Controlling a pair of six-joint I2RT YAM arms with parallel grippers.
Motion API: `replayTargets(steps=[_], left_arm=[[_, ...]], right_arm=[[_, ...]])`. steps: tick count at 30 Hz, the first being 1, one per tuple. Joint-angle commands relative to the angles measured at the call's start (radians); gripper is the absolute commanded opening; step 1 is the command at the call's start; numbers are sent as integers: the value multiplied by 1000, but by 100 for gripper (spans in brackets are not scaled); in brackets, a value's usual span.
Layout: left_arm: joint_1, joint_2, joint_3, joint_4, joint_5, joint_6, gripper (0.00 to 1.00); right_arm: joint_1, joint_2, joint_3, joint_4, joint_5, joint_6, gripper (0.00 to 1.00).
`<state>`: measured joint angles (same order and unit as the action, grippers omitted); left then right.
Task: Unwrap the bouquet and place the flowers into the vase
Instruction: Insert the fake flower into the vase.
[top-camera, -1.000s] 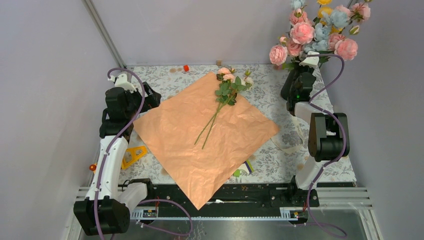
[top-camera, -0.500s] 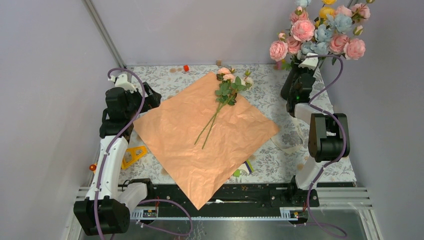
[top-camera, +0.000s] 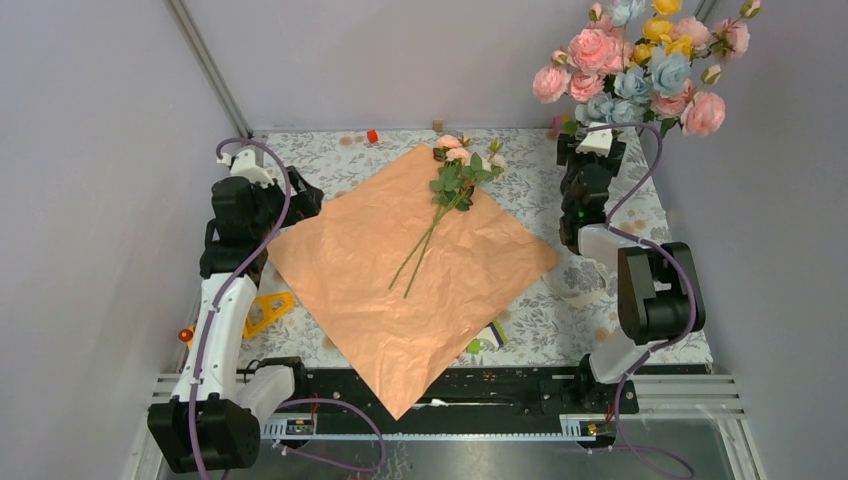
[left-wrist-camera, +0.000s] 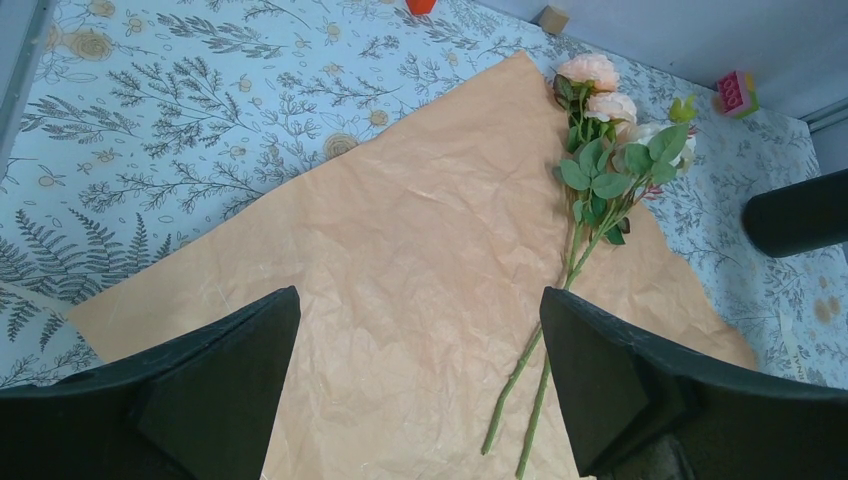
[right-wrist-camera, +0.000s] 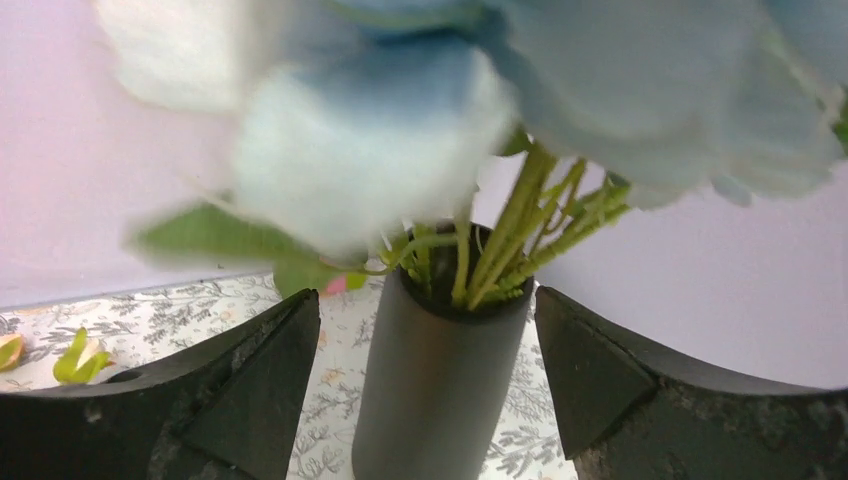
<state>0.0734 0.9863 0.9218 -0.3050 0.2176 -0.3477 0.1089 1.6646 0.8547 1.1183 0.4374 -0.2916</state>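
The bouquet lies unwrapped: its peach paper (top-camera: 410, 270) is spread flat on the table, and two leafy stems of pink and cream flowers (top-camera: 455, 175) rest across its far half. The rest of the flowers (top-camera: 640, 60) stand in the black vase (right-wrist-camera: 440, 390) at the back right. My right gripper (right-wrist-camera: 425, 297) is open, its fingers either side of the vase neck and clear of it. My left gripper (left-wrist-camera: 418, 295) is open over the paper's left part, with nothing between its fingers; the two stems (left-wrist-camera: 590, 190) lie ahead of it to the right.
A red block (top-camera: 372, 135) and a small wooden cube (top-camera: 437, 125) sit at the table's far edge, a pink block (left-wrist-camera: 735, 90) near the vase. A yellow tool (top-camera: 265, 310) lies by the left arm. A pale ribbon (top-camera: 575, 285) lies right of the paper.
My right gripper has opened and drawn back a little to the left of the vase. The flowers in the vase have swung more upright. The left arm has not moved.
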Motion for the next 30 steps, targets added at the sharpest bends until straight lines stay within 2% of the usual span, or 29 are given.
replayTargets(steps=[1,9,14,17,21,30], left_arm=[[6,-32,-7,57,20,7,99],[-1,-39,-10,52,17,13,99],[-37,-35,-2,24,-12,23,99],[-81,-19,12,-7,-27,16,99],[-166,-13,-5,-12,-25,-61,99],[-437,41,-128,85,-93,-193,98]], right_arm=[[-2,-83,-29,2,50,22,86],[9,-192,-112,-60,55,70,87],[17,-311,-167,-182,23,123,87],[19,-400,-176,-333,-39,191,85],[41,-534,-167,-554,-143,282,88],[65,-740,-132,-1006,-373,571,84]])
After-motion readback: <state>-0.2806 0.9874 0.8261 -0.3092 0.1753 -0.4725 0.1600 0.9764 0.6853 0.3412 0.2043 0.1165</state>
